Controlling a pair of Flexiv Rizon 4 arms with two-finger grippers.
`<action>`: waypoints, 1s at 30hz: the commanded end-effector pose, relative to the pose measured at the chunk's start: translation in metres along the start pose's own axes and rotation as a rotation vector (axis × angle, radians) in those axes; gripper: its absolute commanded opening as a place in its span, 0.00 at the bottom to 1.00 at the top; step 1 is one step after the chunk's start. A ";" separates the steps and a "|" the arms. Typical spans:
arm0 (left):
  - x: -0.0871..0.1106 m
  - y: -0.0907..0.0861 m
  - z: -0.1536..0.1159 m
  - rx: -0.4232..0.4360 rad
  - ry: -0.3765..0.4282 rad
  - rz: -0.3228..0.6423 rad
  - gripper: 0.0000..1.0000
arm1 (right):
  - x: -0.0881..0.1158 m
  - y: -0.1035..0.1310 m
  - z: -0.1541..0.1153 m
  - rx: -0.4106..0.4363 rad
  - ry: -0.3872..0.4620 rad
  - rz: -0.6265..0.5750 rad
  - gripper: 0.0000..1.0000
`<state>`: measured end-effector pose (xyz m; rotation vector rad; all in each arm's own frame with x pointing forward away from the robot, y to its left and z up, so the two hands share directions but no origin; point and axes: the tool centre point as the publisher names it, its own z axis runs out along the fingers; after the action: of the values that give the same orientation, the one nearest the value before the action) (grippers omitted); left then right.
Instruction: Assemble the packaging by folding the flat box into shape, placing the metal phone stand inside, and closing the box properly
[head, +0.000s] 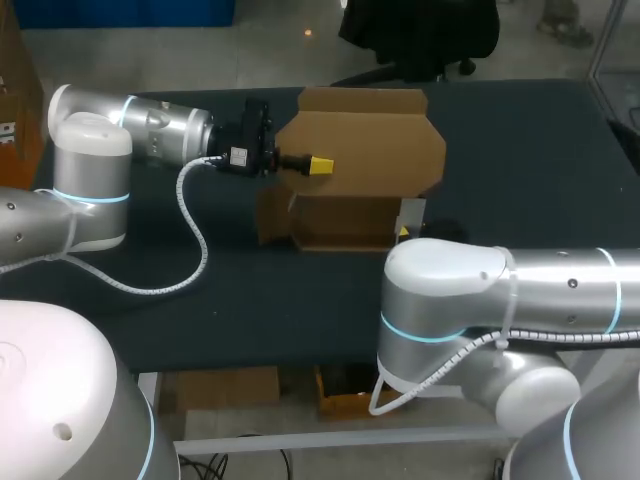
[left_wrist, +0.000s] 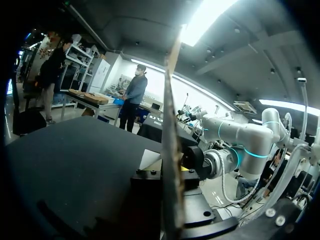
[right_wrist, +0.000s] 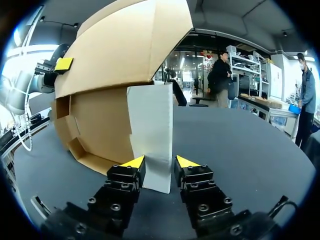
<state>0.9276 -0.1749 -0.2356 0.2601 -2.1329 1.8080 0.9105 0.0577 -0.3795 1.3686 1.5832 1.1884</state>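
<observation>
**benchrat:** Head cam first, where's the box (head: 340, 220)?

**foldbot99:** Middle of the table (head: 520, 170), half built, lid flap (head: 370, 140) standing up. The left gripper (head: 318, 166) comes in from the side and is clamped on that flap's edge. The right arm (head: 450, 290) is just in front of the box.

**benchrat:** Left wrist cam?

**foldbot99:** Cardboard seen edge-on, running straight between its fingers.

**benchrat:** And the right wrist?

**foldbot99:** The right gripper (right_wrist: 160, 162) is down at the table with its fingers apart. A white panel (right_wrist: 150, 130) at the box's corner stands in the gap. Can't tell if they touch it. The other arm's yellow tip sits up on the flap.
</observation>
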 end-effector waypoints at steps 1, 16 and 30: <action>-0.002 0.003 0.001 0.000 0.004 0.000 0.00 | 0.004 -0.002 0.002 -0.007 -0.109 0.005 0.36; -0.002 0.003 0.001 0.000 0.004 0.000 0.00 | 0.005 -0.006 0.006 0.037 -0.064 0.008 0.38; -0.002 0.003 0.001 0.000 0.004 0.000 0.00 | -0.001 -0.005 -0.001 0.046 -0.048 -0.021 0.38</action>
<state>0.9277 -0.1748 -0.2355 0.2603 -2.1329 1.8082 0.9080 0.0573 -0.3865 1.3950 1.5900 1.1078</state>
